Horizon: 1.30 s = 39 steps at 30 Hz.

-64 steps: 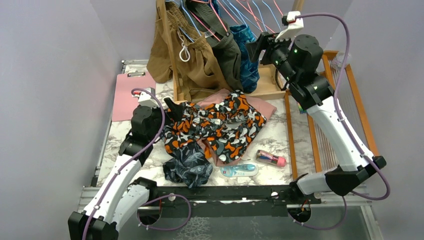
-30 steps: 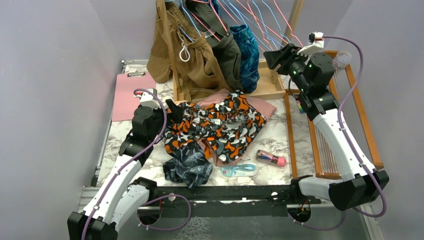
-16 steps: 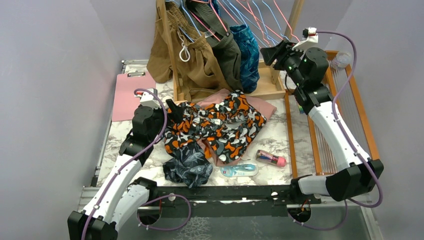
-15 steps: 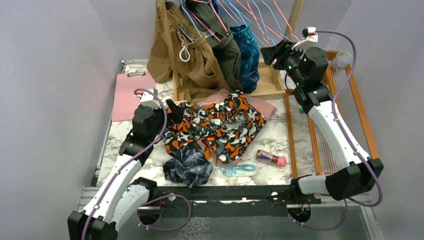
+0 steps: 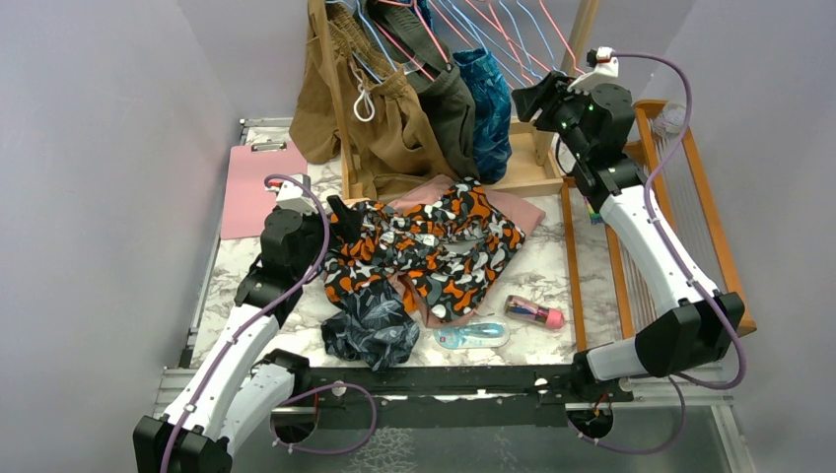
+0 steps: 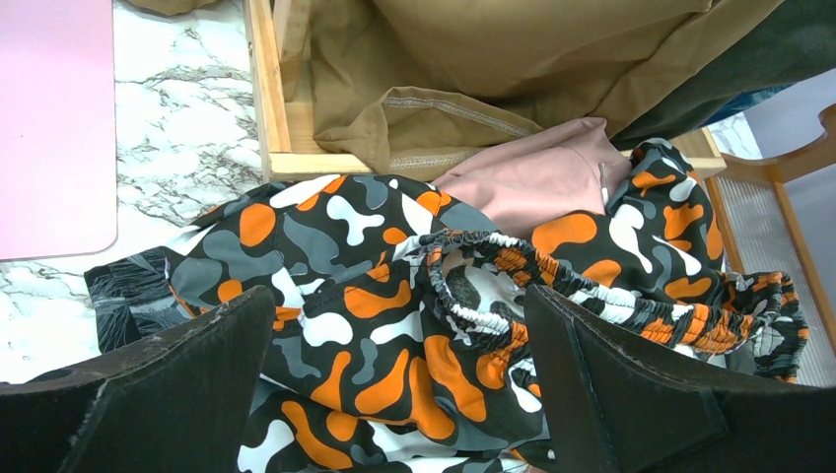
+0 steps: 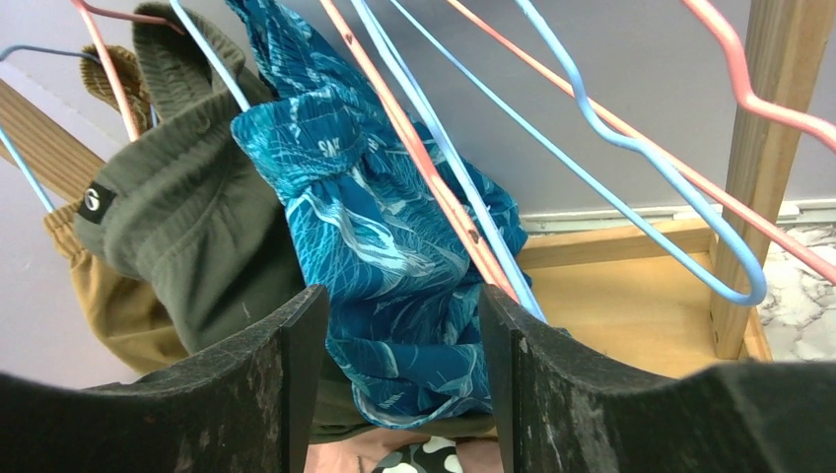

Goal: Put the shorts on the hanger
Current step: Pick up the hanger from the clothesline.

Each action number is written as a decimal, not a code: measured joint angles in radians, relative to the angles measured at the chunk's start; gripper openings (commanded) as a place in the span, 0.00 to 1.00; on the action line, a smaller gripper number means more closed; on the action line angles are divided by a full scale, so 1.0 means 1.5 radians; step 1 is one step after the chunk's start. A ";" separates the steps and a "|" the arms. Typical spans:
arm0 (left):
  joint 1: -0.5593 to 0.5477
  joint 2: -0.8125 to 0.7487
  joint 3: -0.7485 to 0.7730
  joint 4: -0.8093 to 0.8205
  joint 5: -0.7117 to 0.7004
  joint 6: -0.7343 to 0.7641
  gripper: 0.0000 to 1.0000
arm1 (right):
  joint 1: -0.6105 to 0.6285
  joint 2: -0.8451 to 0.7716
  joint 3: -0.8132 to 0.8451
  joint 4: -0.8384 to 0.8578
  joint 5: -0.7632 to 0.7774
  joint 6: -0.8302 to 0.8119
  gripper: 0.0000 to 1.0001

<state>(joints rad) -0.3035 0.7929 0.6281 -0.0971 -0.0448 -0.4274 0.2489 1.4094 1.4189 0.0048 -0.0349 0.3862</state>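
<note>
The shorts (image 5: pixel 424 251) are lying crumpled at the middle of the marble surface (image 5: pixel 550 278), just in front of the wooden rack (image 5: pixel 344 128). They are covering most of the dusty-pink shorts (image 6: pixel 532 177), so only a few pink parts are showing. The left claw (image 5: pixel 335 219) is sitting at the shorts' left edge with its jaws spread fully and holding nothing. From the wrist view the elastic waistband is lying between the two fingers (image 6: pixel 177 374), but it cannot be told whether they are touching the fabric. The right claw (image 5: pixel 527 99) is raised at the rack, released, jaws parted. The hanger (image 7: pixel 415 148) is showing as a pink wire slanting down through that gap close to one finger, beside light-blue hangers (image 7: pixel 631 148) and in front of teal leaf-print shorts (image 7: pixel 375 227). Its hook is being cut off by the frame's top, and its lower end is disappearing behind the finger. Other pink wires are hanging nearby. Bare marble is lying open between the shorts and the wooden frame (image 5: pixel 570 266) on the right. A navy leaf-print bundle (image 5: pixel 373 330) and a pink-capped bottle and a flat pack with a blue item are crowding the near edge.
</note>
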 measured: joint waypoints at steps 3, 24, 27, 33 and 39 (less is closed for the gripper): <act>0.000 0.000 0.000 0.000 0.001 0.001 0.99 | 0.000 0.012 0.002 -0.002 -0.002 0.003 0.52; -0.004 0.000 0.000 0.004 0.007 0.001 0.99 | 0.000 -0.032 0.008 -0.004 -0.038 0.006 0.62; -0.004 0.000 0.000 0.004 0.009 0.001 0.99 | 0.000 -0.061 0.006 -0.004 -0.038 0.005 0.63; -0.006 -0.001 0.000 0.004 0.010 0.001 0.99 | 0.000 -0.070 0.006 -0.005 -0.047 0.008 0.63; -0.009 -0.004 0.000 0.004 0.013 0.001 0.99 | 0.000 -0.050 0.007 -0.009 -0.073 0.017 0.63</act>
<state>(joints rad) -0.3164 0.7868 0.6281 -0.0914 -0.0257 -0.4255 0.2489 1.3350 1.4288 -0.0090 -0.1440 0.4122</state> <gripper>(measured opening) 0.990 0.626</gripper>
